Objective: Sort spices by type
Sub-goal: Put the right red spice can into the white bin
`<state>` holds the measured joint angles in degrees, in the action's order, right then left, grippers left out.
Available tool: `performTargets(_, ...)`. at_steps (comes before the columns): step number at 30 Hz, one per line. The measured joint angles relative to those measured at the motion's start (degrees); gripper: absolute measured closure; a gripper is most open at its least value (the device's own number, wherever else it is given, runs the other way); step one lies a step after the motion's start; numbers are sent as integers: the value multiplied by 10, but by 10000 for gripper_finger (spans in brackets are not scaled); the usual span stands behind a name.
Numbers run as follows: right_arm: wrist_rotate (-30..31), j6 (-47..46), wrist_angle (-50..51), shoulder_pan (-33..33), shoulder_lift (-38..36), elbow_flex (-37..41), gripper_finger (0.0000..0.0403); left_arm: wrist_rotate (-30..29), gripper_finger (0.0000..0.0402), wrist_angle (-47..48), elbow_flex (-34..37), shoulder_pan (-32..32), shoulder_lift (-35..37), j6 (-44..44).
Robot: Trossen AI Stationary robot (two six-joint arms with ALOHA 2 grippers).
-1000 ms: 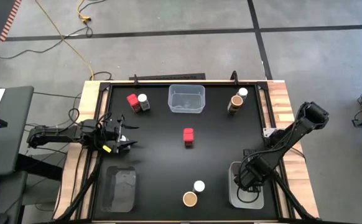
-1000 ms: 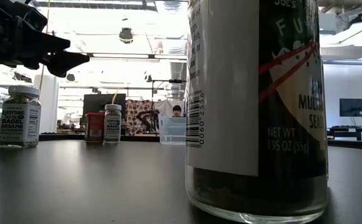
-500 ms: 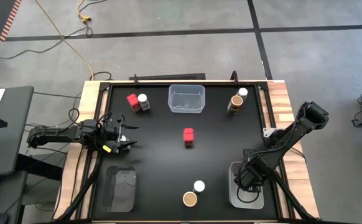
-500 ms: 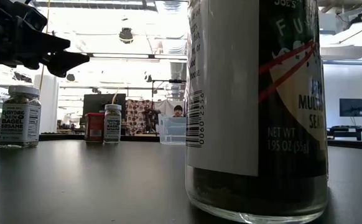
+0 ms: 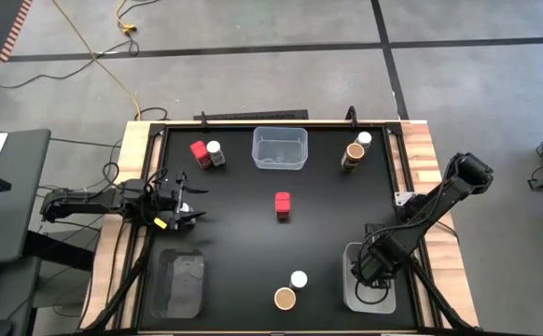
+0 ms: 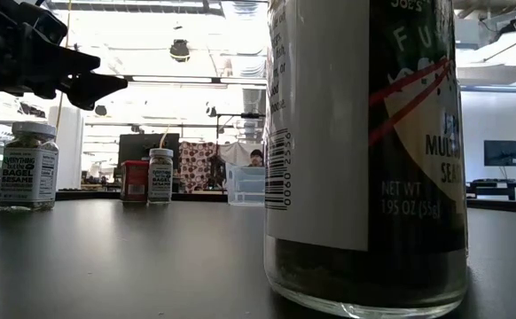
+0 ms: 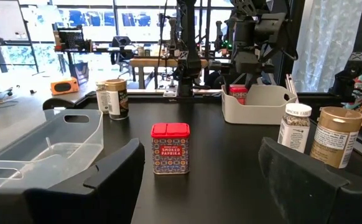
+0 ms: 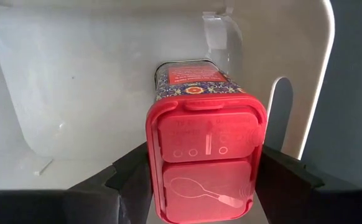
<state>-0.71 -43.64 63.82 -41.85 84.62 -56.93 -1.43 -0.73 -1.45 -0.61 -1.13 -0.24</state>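
My right hand [image 8: 201, 177] is down inside the grey-white bin [image 5: 358, 291] at the counter's [image 5: 327, 215] near right corner, clenched on a red tin [image 8: 206, 158]. My left hand [image 5: 186, 204] hangs open over the left edge. Another red tin [image 5: 283, 205] stands mid-counter; a tan-lidded jar [image 5: 285, 299] and a white-lidded jar [image 5: 299, 279] stand near.

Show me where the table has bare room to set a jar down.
Bare black table lies between the left pincer and the lone red tin, and again between that tin and the right pincer. It is crowded at the far edge: clear bin, flanked by spice pairs.
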Motion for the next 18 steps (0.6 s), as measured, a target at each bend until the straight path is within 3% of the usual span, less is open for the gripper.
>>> performTargets(18,0,16,-1,0,0,0,137,0,98,0,0,0,0,0)
